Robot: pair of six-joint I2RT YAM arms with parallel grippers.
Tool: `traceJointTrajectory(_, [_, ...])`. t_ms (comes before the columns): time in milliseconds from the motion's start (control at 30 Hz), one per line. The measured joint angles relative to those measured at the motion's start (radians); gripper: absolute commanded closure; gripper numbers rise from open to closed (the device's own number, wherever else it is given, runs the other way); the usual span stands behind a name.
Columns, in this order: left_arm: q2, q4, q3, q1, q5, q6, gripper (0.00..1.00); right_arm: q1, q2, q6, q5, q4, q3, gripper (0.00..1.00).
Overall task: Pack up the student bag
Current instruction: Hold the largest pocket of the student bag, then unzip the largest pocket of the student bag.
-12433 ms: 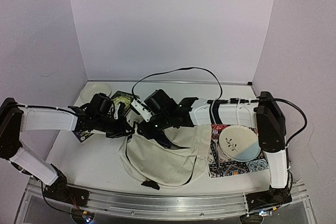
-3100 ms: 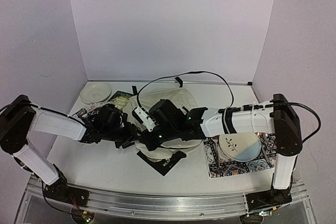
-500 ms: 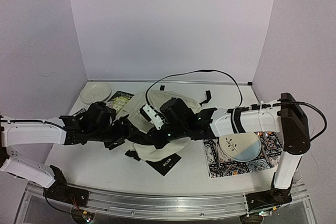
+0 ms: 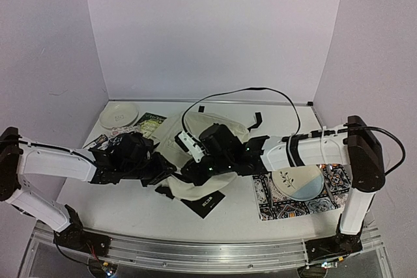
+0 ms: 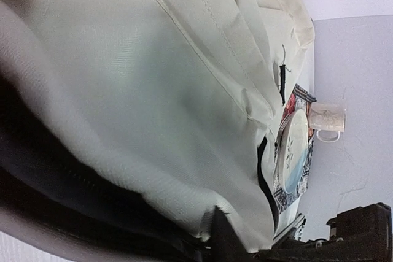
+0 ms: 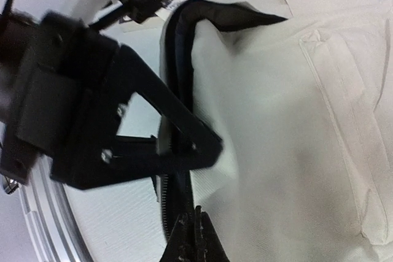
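Observation:
The cream student bag [image 4: 171, 141] lies mid-table, its dark-lined zip edge lifted at the front left. My left gripper [image 4: 163, 172] comes in from the left and is shut on that rim; in the right wrist view its black fingers [image 6: 199, 148] meet over the zipper. In the left wrist view, cream bag fabric [image 5: 153, 90] fills the frame above one dark finger [image 5: 227, 237]. My right gripper [image 6: 196, 228] is shut on the same zip edge just below the left one, and stands over the bag [image 4: 194, 172] in the top view. The bag's dark inside shows in the left wrist view.
A black book [image 4: 207, 205] pokes out from under the bag's near edge. More books [image 4: 151, 122] and a white plate [image 4: 118, 115] lie at the back left. At right, a patterned mat [image 4: 287, 211] carries a blue-and-white plate [image 4: 296, 181]; a mug [image 5: 326, 122] stands beyond it.
My left gripper has moved right onto the bag's rim and closed on it. The right gripper has kept its hold, nearly in place.

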Motion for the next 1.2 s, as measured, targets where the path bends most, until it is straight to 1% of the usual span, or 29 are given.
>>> traceJointTrajectory(67, [-0.005,0.006,-0.008,-0.001,-0.009,0.001,0.99,-0.003,-0.003,-0.006,0.031,0.012,-0.033,1.00])
traceJointTrajectory(100, [-0.009,0.008,-0.014,-0.002,-0.012,0.000,1.00,-0.005,-0.007,-0.009,0.045,0.014,-0.055,1.00])
traceJointTrajectory(267, [-0.040,0.010,-0.050,-0.004,-0.024,-0.001,1.00,-0.056,-0.046,-0.020,0.087,0.016,-0.172,1.00])
traceJointTrajectory(467, [-0.087,0.007,-0.065,-0.005,-0.029,0.000,1.00,-0.215,-0.104,-0.031,0.109,0.025,-0.254,1.00])
traceJointTrajectory(567, [-0.110,0.009,-0.065,-0.009,-0.028,0.000,1.00,-0.273,-0.105,-0.040,0.089,0.050,-0.261,1.00])
traceJointTrajectory(700, [-0.160,-0.003,-0.065,-0.011,-0.031,0.004,1.00,-0.316,-0.105,-0.052,0.040,0.087,-0.260,1.00])
traceJointTrajectory(867, [-0.236,-0.052,-0.071,-0.004,-0.040,0.009,1.00,-0.401,-0.105,-0.054,-0.007,0.087,-0.260,1.00])
traceJointTrajectory(967, [-0.260,-0.066,-0.078,0.009,-0.040,0.009,1.00,-0.422,-0.106,-0.055,-0.056,0.081,-0.259,1.00])
traceJointTrajectory(1033, [-0.260,-0.079,-0.080,0.015,-0.038,0.013,1.00,-0.425,-0.110,-0.056,-0.085,0.073,-0.260,1.00])
traceJointTrajectory(1200, [-0.195,-0.077,-0.076,0.016,-0.024,0.054,0.99,-0.431,-0.114,-0.055,-0.081,0.061,-0.271,1.00])
